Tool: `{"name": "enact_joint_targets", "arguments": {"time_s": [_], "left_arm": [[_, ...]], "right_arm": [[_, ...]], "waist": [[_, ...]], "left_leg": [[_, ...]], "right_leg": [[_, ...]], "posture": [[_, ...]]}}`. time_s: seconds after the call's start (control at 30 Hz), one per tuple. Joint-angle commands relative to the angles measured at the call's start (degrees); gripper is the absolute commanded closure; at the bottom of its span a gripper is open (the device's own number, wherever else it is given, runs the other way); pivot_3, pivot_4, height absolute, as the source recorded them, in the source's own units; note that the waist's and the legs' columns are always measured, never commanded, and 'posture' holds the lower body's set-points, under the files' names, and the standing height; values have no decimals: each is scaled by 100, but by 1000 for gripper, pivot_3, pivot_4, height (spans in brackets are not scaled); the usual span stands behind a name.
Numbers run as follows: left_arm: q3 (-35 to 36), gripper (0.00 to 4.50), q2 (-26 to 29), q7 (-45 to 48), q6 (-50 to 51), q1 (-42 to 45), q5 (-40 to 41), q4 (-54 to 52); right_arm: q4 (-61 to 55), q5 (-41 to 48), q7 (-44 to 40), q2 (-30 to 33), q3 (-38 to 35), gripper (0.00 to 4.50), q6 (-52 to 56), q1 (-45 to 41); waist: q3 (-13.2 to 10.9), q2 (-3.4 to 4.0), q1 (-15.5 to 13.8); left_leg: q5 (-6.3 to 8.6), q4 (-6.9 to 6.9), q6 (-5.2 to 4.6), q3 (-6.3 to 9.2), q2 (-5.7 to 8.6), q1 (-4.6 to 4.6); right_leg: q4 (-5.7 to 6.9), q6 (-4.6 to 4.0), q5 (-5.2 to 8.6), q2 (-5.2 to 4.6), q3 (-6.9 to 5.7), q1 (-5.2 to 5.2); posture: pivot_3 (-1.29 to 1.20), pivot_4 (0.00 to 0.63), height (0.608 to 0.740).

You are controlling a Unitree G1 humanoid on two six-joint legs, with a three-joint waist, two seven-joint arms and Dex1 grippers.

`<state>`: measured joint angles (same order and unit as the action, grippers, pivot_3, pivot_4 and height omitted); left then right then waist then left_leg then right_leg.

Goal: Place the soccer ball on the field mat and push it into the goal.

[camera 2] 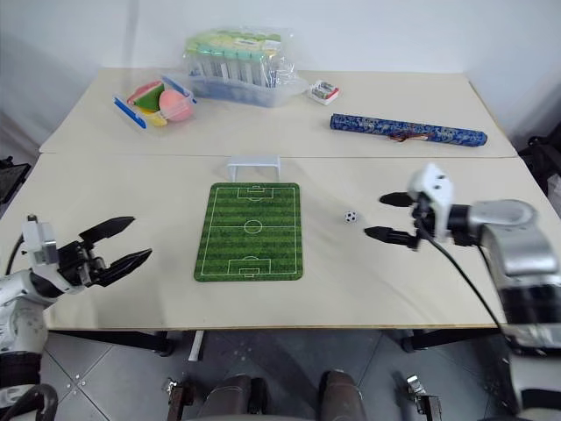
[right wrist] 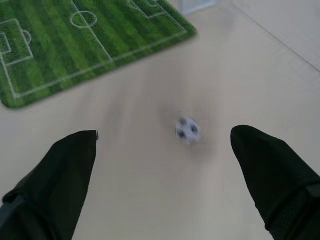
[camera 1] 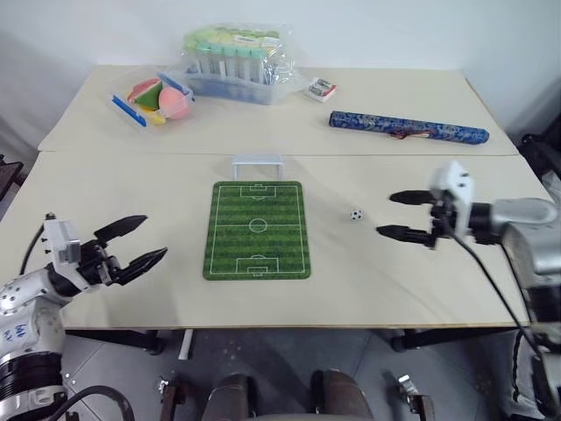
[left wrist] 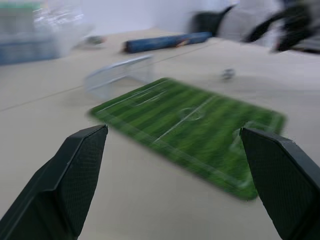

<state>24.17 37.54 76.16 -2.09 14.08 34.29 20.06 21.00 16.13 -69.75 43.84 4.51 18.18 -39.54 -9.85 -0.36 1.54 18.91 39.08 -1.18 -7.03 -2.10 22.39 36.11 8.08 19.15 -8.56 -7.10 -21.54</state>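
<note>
Your tiny white soccer ball with black patches point(camera 1: 355, 214) sits on the bare beige tabletop point(camera 1: 377, 281), just off the right edge of the flat green striped field mat with white pitch lines point(camera 1: 258, 230), apart from it and touching neither gripper. In the right wrist view you see the ball point(right wrist: 187, 130) lying on the table between and ahead of the two black fingers, with the mat's corner point(right wrist: 75, 45) beyond it.

Your right gripper point(camera 1: 401, 215) hovers just to the right of the ball, pointing toward it, with its jaws spread wide and nothing held between them. The small white goal frame point(camera 1: 258, 163) stands at the far end of the mat, just beyond its short edge.

Your left gripper point(camera 1: 134, 241) is well to the left of the mat near the table's front edge, fingers parted wide and empty, aimed across toward the mat.

Farther back on the table you have a long dark-blue patterned tube point(camera 1: 408, 129), a clear plastic box of green-capped tubes point(camera 1: 235, 53), a small clear tray holding a pink-orange ball and other coloured pieces point(camera 1: 156, 96), and a small red-and-white packet point(camera 1: 321, 88).
</note>
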Motion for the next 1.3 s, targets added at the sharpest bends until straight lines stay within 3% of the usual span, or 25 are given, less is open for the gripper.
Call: {"name": "enact_joint_targets", "arguments": {"time_s": [0.03, 0.23, 0.43, 0.57, 0.8, 0.83, 1.0, 1.17, 1.3], "left_arm": [[44, 0, 20, 213, -111, 113, 167, -47], [18, 0, -15, 293, -125, 59, 174, -123], [65, 0, -75, 249, -129, -87, 225, -304], [75, 0, -92, 249, -148, -145, 243, -335], [27, 0, -102, 274, -159, -211, 258, -400], [1, 0, -101, 305, -163, -233, 247, -404], [-60, 0, -65, 509, -249, -311, 188, -290], [11, 0, -69, 776, -245, -301, 347, -105], [-40, 0, 28, 1060, -526, -250, 141, 293]], "right_arm": [[1041, -421, -76, -183, 155, 31, -566, -494], [2761, -965, -78, -744, 379, 31, -1451, -1283], [3752, -1301, -9, -1044, 358, 31, -2025, -1667], [3994, -1452, -29, -1120, 350, 916, -2274, -1750], [4091, -1486, 123, -1195, 220, 3366, -2464, -1786], [4009, -1436, 115, -1193, 175, 3649, -2462, -1774], [2762, -1105, -90, -1151, -22, 3673, -2099, -1404], [45, -569, -160, -1325, 169, 3673, -787, -586], [-1571, -430, -57, -1687, 795, 3673, 234, -241]], "waist": [[-1, 1, 0], [-1, 2, 63], [-2, 3, 141], [-1, 3, 172], [-1, 3, 189], [-1, 3, 189], [-4, 7, 179], [-4, 7, 155], [-4, 7, 164]], "left_leg": [[0, -1, 0, 5, 5, 5], [1, -6, -1, 11, 6, 3], [1, -4, -1, 15, 6, 4], [1, -1, -1, 18, 3, 1], [1, -1, -1, 17, -2, 0], [1, 0, -1, 17, -2, 0], [1, -1, -1, 18, -12, 1], [1, -1, -1, 18, -23, 1], [1, 0, 0, 14, -23, -1]], "right_leg": [[-1, 0, 0, -2, -5, -1], [-2, 0, 0, -3, -13, -1], [2, 0, 0, -5, -12, 0], [8, 0, 0, -4, -13, 3], [9, 0, 0, -4, -12, 3], [9, 0, 0, -4, -11, 3], [9, 0, 0, -4, -12, 2], [11, 0, 0, -4, -12, 2], [15, 0, 0, -2, -12, 0]], "posture": [[0, 150, 740], [0, 150, 740], [0, 150, 740], [0, 150, 740], [0, 150, 740], [0, 150, 740], [0, 150, 740], [0, 150, 740], [0, 150, 740]]}}
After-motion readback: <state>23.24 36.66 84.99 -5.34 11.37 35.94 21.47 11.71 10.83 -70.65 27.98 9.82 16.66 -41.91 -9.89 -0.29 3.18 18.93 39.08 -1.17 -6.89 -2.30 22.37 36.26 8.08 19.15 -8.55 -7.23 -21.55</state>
